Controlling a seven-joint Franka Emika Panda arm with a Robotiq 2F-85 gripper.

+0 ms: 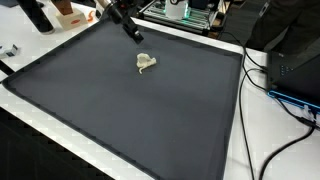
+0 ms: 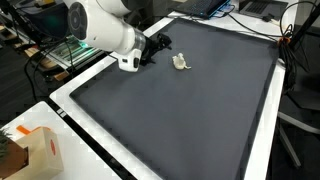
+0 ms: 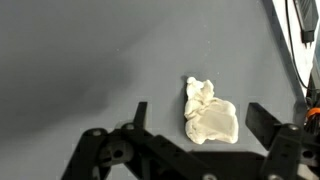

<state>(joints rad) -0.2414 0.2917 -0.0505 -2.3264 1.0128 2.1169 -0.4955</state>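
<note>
Crumpled cream-white cloth (image 1: pixel 146 62) is seen lying on a dark grey mat (image 1: pixel 120 120), which is spread over a white table (image 1: pixel 243 130). It is placed close to the mat's edge that is farthest from the camera in an exterior view, more toward the corner where the robot arm comes in, and it is well apart from the other three edges. In another exterior view the same cloth (image 2: pixel 182 63) is found near the mat's edge beside the white arm (image 2: pixel 100 25), with a wide bare part of the mat on its other sides. The gripper (image 2: pixel 160 45) is held over the mat just beside the cloth and is not touching it, as far as both exterior views show. Its jaws are spread fully wide and nothing is gripped between them. In the wrist view the cloth (image 3: pixel 210 115) is shown between the two black fingers (image 3: pixel 139 112), nearer to the finger at the picture's right side, and a gap of mat is visible on each side of it. The height of the fingertips above the mat cannot be told. Black cables (image 1: pixel 290 90) are laid on the table outside one mat edge, and an orange-and-white box (image 2: pixel 40 150) is standing beyond a mat corner.
</note>
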